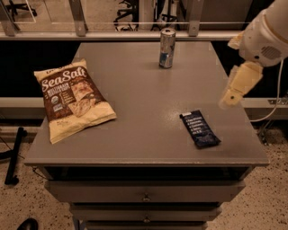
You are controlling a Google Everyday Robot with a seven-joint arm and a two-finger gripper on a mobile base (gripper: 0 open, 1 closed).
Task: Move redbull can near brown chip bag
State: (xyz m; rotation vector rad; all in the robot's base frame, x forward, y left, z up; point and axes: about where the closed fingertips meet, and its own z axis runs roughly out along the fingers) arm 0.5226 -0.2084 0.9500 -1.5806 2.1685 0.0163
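The redbull can (pixel 167 48), slim and silver with blue panels, stands upright near the far edge of the grey table (pixel 135 103), a little right of centre. The brown chip bag (pixel 72 99), with white "Sea Salt" lettering and pale yellow edges, lies flat at the table's left side. My gripper (pixel 229 96), pale yellow on a white arm, hangs over the table's right edge. It is well to the right of the can and nearer the camera, and holds nothing that I can see.
A flat dark-blue snack bar wrapper (pixel 200 129) lies at the front right of the table, just below and left of the gripper. Drawers (pixel 146 196) sit under the tabletop. A railing and chair legs (pixel 135 13) stand behind the table.
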